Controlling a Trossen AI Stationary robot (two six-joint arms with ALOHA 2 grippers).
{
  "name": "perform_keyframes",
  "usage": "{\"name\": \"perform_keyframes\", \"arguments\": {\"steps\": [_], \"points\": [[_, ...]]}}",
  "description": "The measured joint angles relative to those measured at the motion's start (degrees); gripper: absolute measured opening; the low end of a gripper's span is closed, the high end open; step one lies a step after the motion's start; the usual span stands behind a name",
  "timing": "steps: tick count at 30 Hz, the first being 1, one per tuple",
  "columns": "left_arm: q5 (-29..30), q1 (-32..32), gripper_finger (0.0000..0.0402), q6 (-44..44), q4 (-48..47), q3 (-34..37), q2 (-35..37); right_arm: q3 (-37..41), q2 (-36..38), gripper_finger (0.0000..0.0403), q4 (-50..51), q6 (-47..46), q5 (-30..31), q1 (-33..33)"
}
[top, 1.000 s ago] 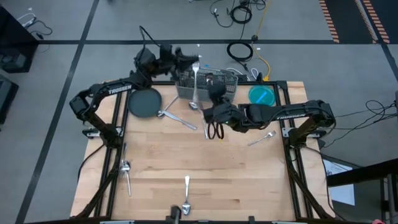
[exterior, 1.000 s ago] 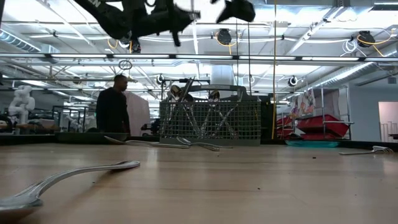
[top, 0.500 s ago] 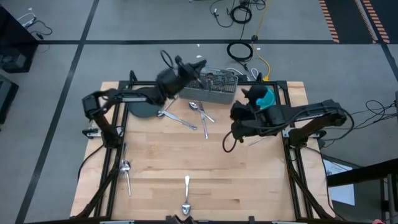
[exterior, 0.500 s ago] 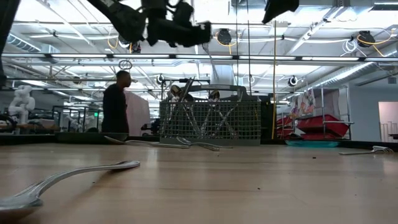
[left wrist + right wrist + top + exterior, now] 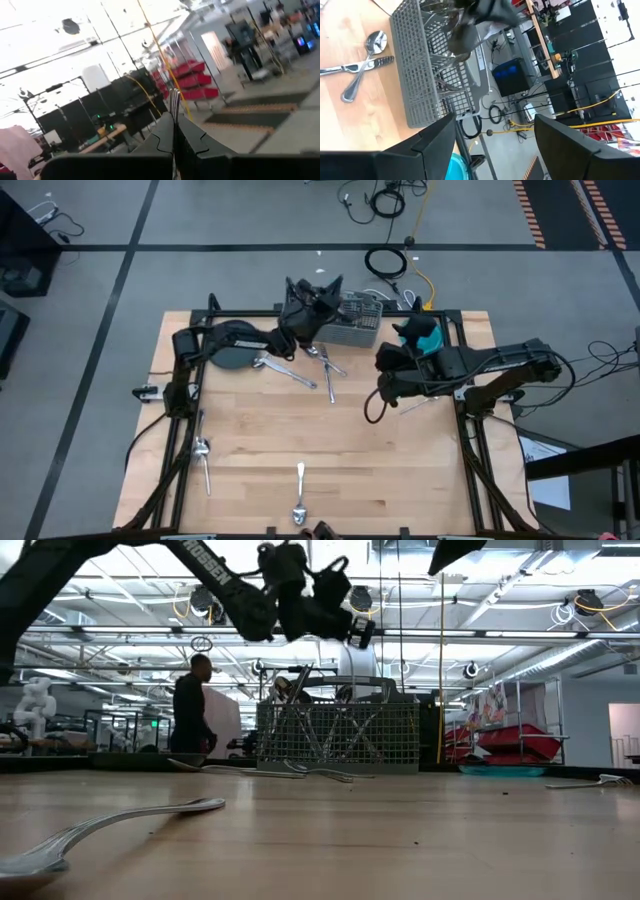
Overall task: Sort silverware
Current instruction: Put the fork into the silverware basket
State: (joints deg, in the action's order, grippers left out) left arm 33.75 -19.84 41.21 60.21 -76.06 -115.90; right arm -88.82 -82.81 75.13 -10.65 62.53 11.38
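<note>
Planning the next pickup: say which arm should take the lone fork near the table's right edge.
Right. Its claw is open and empty, and the fork lies beneath that arm. The left claw is shut on a utensil above the basket.

- The left gripper was held high above the wire-mesh caddy.
- The caddy was set at the table's far edge.
- A spoon was laid by the near left corner.

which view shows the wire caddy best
The right wrist view: the wire caddy is large in it, mesh walls and silverware inside plain. The low view shows one side wall; the high view has it small, partly under the left gripper; the left wrist view misses it.
</note>
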Motion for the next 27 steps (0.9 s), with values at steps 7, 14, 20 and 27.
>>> {"name": "perform_keyframes", "arguments": {"steps": [7, 14, 20, 27], "points": [[-0.31, 0.5, 0.0003, -1.45, -8.78, -1.35, -2.22, 0.0, 0.0, 0.0254, 4.53, -3.74, -3.02, 0.04], [-2.02, 1.23, 0.0003, -5.25, -13.57, -1.38, -3.13, 0.0, 0.0, 0.0254, 4.97, -4.14, -3.08, 0.04], [-9.6, -0.24, 0.0043, -16.42, -20.03, -1.42, -2.93, 0.0, 0.22, 0.0254, 5.0, -6.86, -8.43, 0.04], [-19.17, -0.55, 0.0067, -19.19, -29.11, -1.37, 0.31, 0.02, 0.24, 0.0254, 5.98, -8.45, -11.78, 0.15]]}}
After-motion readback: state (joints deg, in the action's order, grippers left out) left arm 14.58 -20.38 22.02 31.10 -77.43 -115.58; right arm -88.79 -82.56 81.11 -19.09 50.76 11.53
